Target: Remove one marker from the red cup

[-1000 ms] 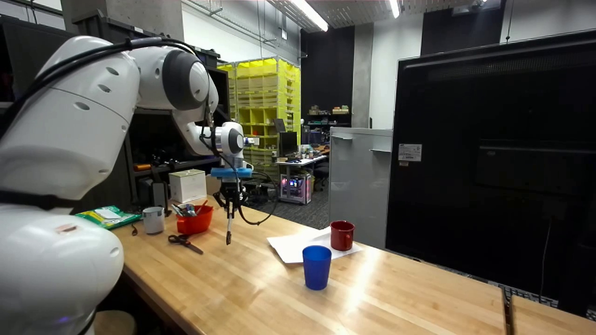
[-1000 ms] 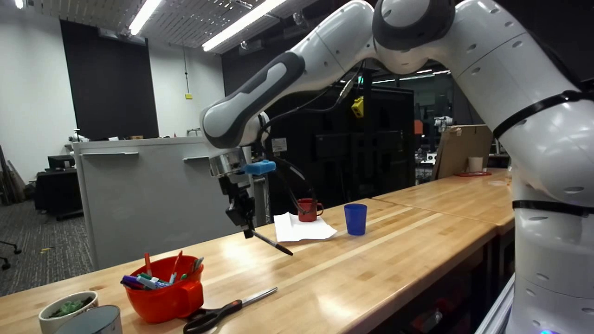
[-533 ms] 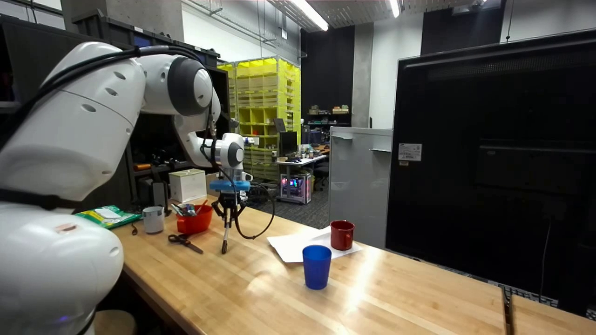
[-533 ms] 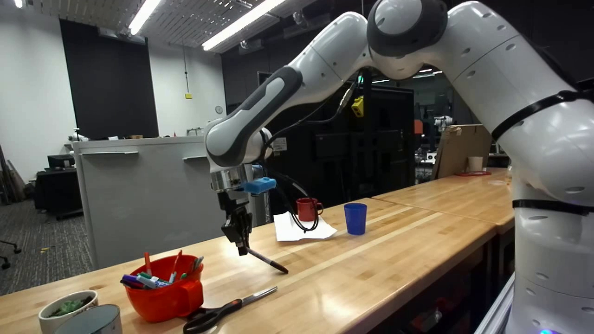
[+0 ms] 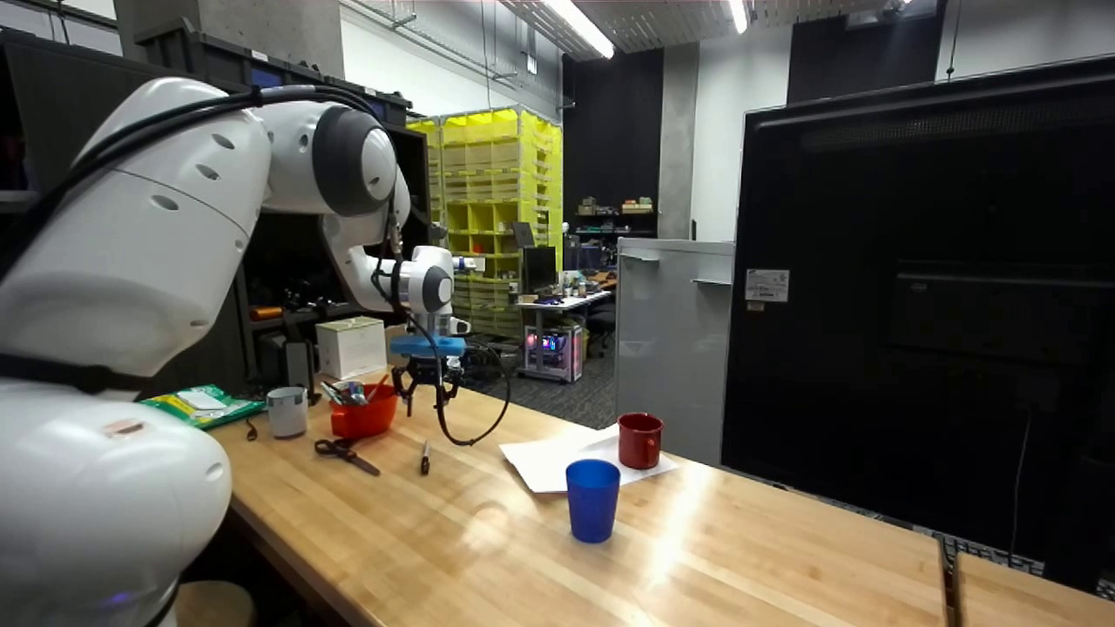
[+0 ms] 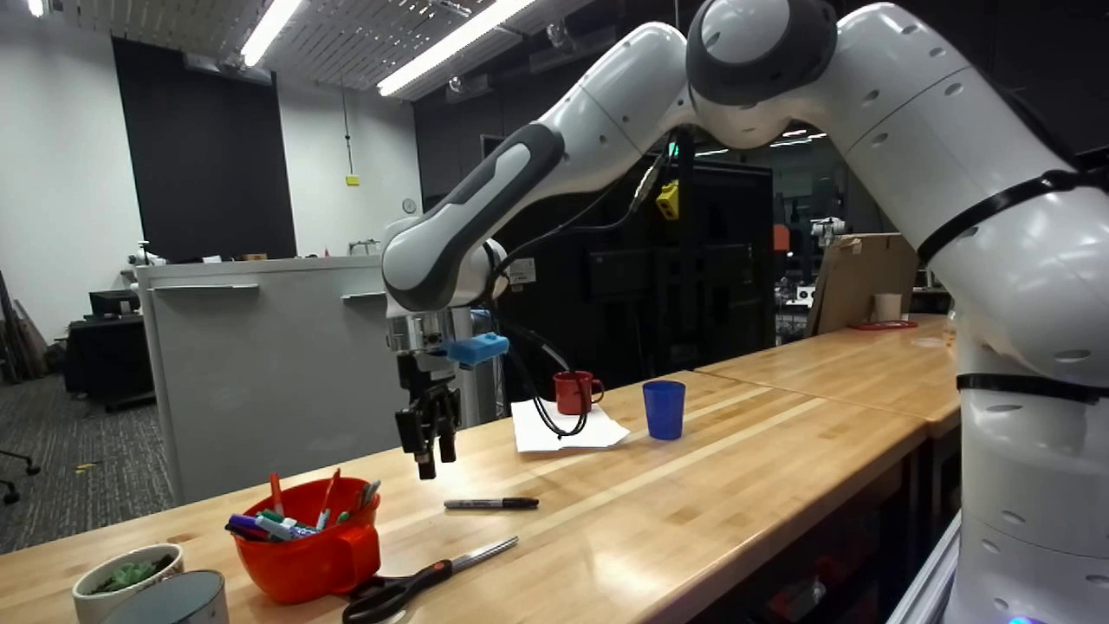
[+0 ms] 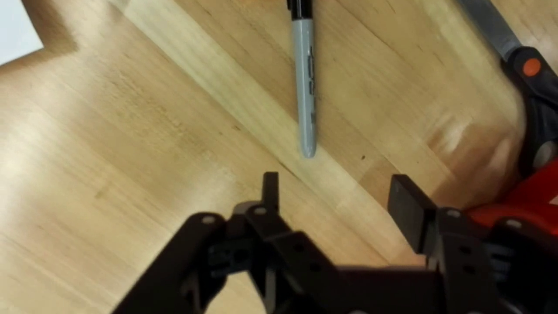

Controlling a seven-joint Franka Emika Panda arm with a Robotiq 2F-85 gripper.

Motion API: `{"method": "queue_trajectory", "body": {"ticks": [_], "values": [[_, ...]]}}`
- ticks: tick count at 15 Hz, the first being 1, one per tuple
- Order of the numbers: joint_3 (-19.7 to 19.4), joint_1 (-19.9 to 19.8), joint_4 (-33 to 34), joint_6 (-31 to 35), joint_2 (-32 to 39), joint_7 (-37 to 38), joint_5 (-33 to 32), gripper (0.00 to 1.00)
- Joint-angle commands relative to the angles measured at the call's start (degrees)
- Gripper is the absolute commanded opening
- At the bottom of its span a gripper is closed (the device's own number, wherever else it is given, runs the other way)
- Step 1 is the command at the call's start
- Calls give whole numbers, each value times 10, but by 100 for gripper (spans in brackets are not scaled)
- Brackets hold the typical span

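Aloft, gripper with jaws spread wide; grey marker lying on wooden table, outside red cup

Bright Reds, Deep Blue on Striped Blond Table

The red cup is bright orange-red, the mug a darker red, the tall cup solid blue. A gray marker wears a black cap and dark lettering. Scissors carry black handles and an orange dot; the gripper is black, the paper white, the arm white with gray joints.
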Motion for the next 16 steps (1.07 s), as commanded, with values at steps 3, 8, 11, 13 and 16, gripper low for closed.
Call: {"method": "queue_trajectory", "body": {"ticks": [3,8,11,13,16], "values": [[6,-2,-14,4,-41,17,13,100],[4,-5,-25,2,-68,33,27,100],[3,-11,-35,0,-85,44,40,100],[2,-14,-46,0,-98,51,46,100],[-1,-18,-69,0,-122,66,48,100]]}}
